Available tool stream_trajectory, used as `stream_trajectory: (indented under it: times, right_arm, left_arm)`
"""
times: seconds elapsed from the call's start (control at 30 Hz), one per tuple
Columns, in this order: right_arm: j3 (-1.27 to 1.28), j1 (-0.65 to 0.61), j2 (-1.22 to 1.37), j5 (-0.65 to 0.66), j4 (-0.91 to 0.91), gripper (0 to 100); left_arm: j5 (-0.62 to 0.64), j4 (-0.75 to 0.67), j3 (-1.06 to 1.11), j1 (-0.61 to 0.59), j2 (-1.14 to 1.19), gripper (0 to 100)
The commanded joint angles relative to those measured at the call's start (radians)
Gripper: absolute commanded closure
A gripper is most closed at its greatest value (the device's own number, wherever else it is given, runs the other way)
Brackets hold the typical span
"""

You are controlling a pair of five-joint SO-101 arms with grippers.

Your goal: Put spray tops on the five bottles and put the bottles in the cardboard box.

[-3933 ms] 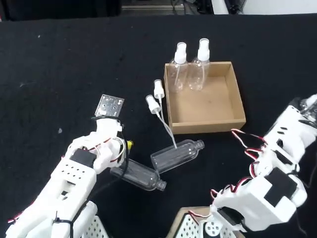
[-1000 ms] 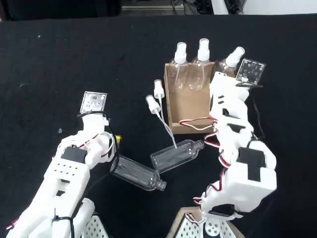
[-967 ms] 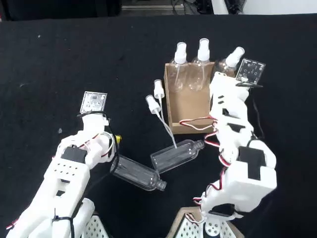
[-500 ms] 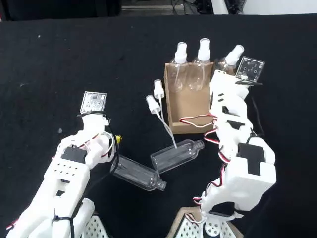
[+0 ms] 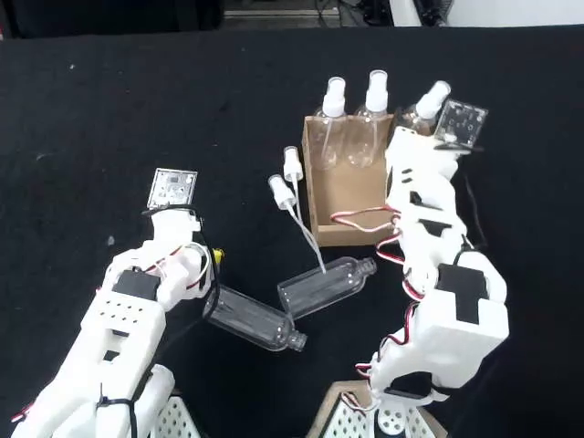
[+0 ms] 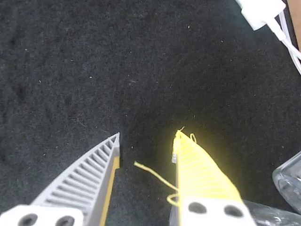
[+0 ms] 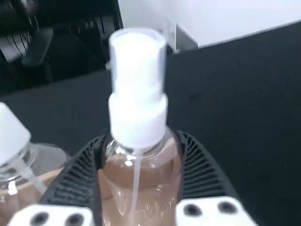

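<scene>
The cardboard box (image 5: 314, 196) sits at the table's middle right, with two capped bottles (image 5: 328, 132) (image 5: 368, 128) upright against its far wall. My right gripper (image 5: 416, 123) is shut on a third bottle (image 7: 136, 181) wearing a white spray top (image 7: 138, 84), held at the box's far right corner. Two capless bottles (image 5: 325, 285) (image 5: 255, 319) lie on the table in front of the box. Two loose spray tops (image 5: 292, 164) (image 5: 281, 192) lie left of the box. My left gripper (image 6: 147, 136) is open above bare table, next to the nearer lying bottle (image 6: 289, 181).
The table (image 5: 109, 109) is covered in black cloth, with wide free room at the left and far side. A second capped bottle's top (image 7: 11, 136) stands close beside the held one. Red and white cables (image 5: 365, 222) of the right arm hang over the box's front right.
Since 3.9 s ago the right arm came from the right edge to the box's far corner with the capped bottle; in the last second it edged slightly farther. The left arm drew back a little.
</scene>
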Motion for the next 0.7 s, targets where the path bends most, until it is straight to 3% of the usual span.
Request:
stream_trajectory:
  times: [0.0, 0.67]
  right_arm:
    - [-0.045, -0.014, -0.004, 0.005, 0.032, 83.7]
    - [-0.038, -0.049, -0.005, 0.060, 0.034, 83.2]
  left_arm:
    - [-0.002, -0.003, -0.041, -0.007, -0.020, 82]
    - [-0.005, -0.003, -0.041, -0.008, -0.020, 82]
